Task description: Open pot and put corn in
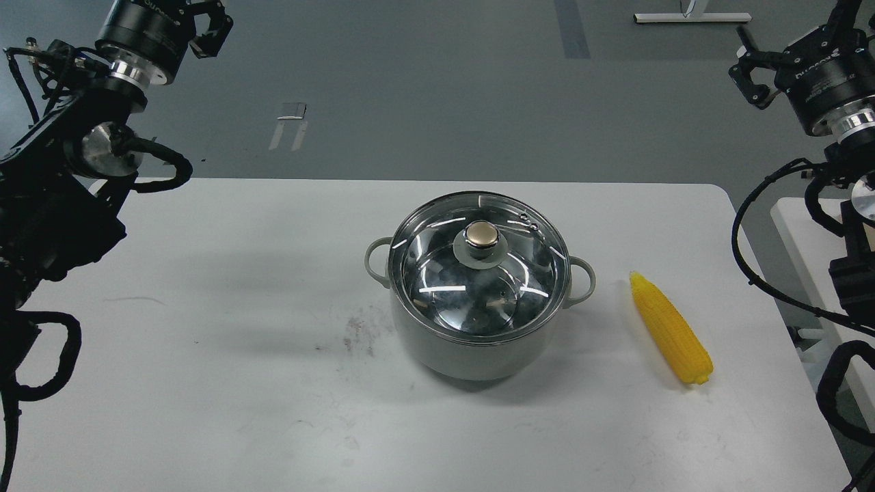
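Both gripper ends hang high; lid (480, 263) covers pot (472, 348), corn (671, 329) beside.

White table (205, 383) with rounded far corners fills most of the view; matte top, faint dark smudge (359, 335) near its middle. Beyond far edge: grey floor (437, 102), a darker stripe (571, 27), a pale marking (290, 126). White base bar (690, 18) at top. Second white surface (810, 239) off the right edge.

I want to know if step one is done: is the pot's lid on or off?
On. The glass lid with its brass knob sits flat on the pot rim, and the corn lies outside on the table.
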### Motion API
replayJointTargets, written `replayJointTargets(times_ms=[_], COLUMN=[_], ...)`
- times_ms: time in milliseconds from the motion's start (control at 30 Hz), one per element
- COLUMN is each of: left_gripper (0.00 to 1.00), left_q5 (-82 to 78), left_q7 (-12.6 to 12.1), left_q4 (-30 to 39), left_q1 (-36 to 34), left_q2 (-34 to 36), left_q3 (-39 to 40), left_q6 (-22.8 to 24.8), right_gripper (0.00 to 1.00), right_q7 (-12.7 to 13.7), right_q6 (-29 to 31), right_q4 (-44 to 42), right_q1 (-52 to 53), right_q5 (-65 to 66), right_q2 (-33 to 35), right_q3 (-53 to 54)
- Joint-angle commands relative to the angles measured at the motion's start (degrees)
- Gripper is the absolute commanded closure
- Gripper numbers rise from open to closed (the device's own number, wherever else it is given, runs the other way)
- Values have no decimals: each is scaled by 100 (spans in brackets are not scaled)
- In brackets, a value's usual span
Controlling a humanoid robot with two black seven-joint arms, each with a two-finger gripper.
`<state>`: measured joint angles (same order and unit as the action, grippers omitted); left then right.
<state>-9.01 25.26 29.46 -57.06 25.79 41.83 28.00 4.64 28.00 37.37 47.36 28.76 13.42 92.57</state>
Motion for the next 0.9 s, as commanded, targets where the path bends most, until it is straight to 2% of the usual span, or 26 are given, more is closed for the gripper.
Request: replayJointTargets(times_ms=[0, 233, 433, 467, 567, 767, 867], left_gripper=[2, 3, 3, 3, 3, 3, 4], left_q5=[-144, -1120, -3218, -3839, -5290, -7970, -9134], left_q7=[14, -29, 58, 111, 199, 199, 208], left_q4=[60, 534, 2404, 2885, 3766, 4848, 5105], left_q1=[-6, -358, -455, -403, -245, -51, 116], left_q2=[-4, 58, 672, 769, 805, 673, 542], left_q3=[-78, -316, -289, -289, -316, -333, -342], left_q6=[0, 0, 0, 0, -127, -523, -629], right_gripper=[0, 0, 0, 0, 0, 0, 0], right_q7=[-41, -77, -86, -86, -86, -86, -86], right_q6=[0, 0, 0, 0, 0, 0, 0], right_q4=[7, -2, -2, -2, -2, 68, 104], right_q1=[-33, -113, -130, -139, -192, -201, -201], right_q5=[-20, -28, -37, -37, -37, -37, -46], right_q2=[-6, -6, 3, 3, 11, 46, 125], right_q3=[15, 15, 24, 24, 33, 33, 33])
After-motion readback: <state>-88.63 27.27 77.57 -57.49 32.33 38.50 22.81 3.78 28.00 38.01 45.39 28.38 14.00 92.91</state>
